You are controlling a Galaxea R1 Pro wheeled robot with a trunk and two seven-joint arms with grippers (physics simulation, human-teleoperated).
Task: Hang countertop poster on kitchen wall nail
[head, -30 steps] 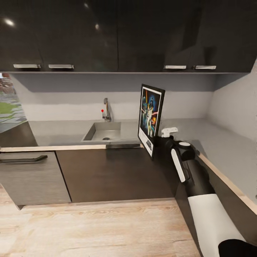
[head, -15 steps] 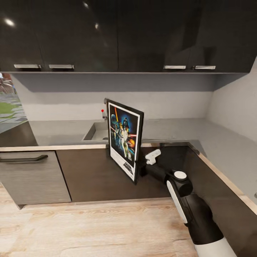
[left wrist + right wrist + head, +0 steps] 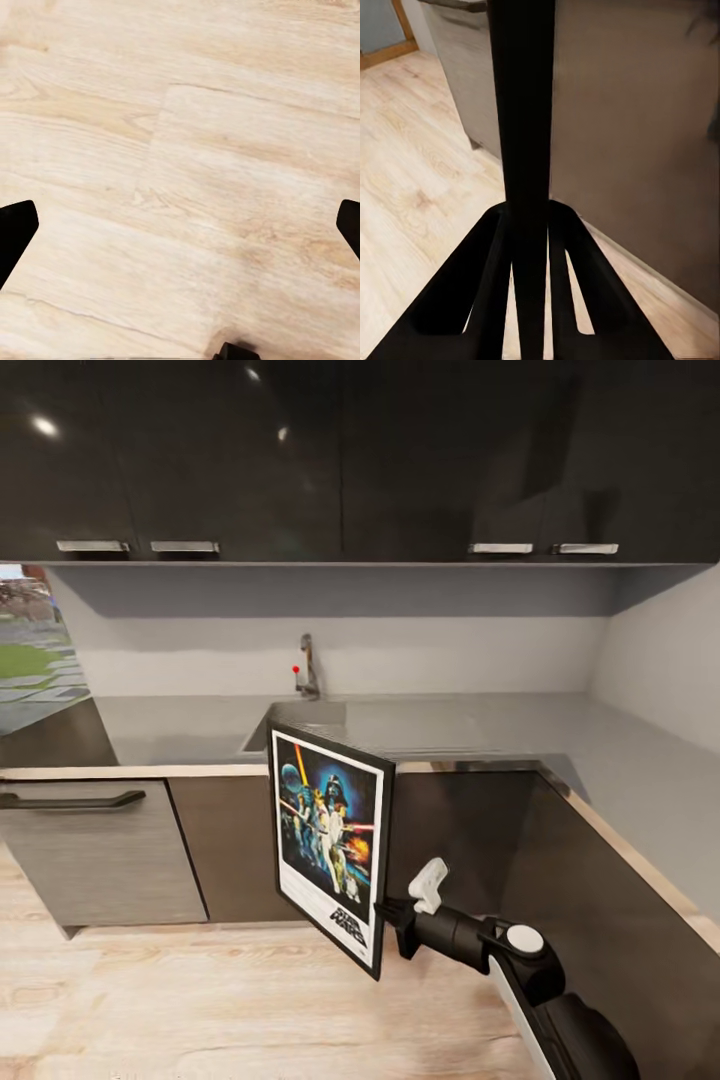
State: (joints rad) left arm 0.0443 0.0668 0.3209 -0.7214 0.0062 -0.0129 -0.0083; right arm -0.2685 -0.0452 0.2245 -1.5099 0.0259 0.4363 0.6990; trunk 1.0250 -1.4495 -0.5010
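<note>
While my right gripper point(image 3: 392, 918) clamps the poster point(image 3: 328, 844) upright before the dark cabinets point(image 3: 470, 840), below the kitchen countertop point(image 3: 480, 725), my left gripper point(image 3: 180, 225) spreads its half-cropped fingertips point(image 3: 15, 229) over wooden floor point(image 3: 187, 150).

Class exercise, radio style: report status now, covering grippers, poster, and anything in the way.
Right gripper shut on poster edge. Left gripper open over wood floor. Poster upright, off the countertop, in front of the cabinets. No obstruction seen.

The long grey kitchen countertop point(image 3: 470, 725) lies open around its inset steel sink point(image 3: 300, 722). Glossy dark upper cabinets point(image 3: 340, 460) cap the headroom above. Dark brown base cabinets point(image 3: 470, 840) wall in the pale wooden floor point(image 3: 150, 1000).
</note>
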